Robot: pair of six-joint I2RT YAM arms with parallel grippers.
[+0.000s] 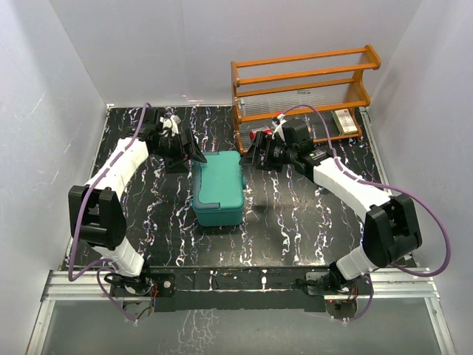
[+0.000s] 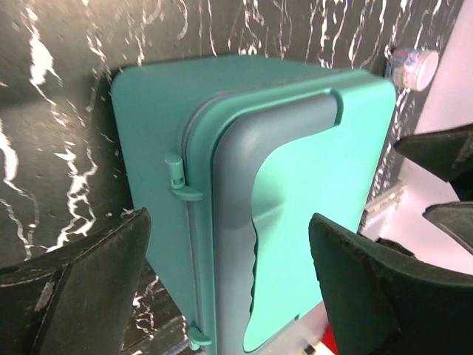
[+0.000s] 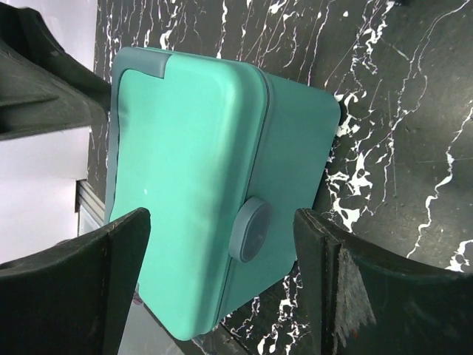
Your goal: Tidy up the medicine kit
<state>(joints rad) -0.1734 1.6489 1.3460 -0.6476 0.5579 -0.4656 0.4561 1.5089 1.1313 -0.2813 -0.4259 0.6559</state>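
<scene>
kit [image 1: 219,188]: mid-table, lid down | left gripper [image 1: 194,154]: released, jaws wide, at kit's far-left corner | right gripper [image 1: 250,157]: released, jaws wide, at far-right corner | progress: judged near done; contents hidden; white box [image 1: 344,118] by rack [image 1: 303,89] may be left

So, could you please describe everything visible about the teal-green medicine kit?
The medicine kit is a teal-green box of smooth plastic with rounded corners. Its lid is shut. A round grey-blue latch sits on the seam of one side, small hinges on the opposite side, and a grey recessed area marks the lid. It lies flat, lid up, on the black marbled table. The open left gripper and right gripper flank its far end; neither grips it.
</scene>
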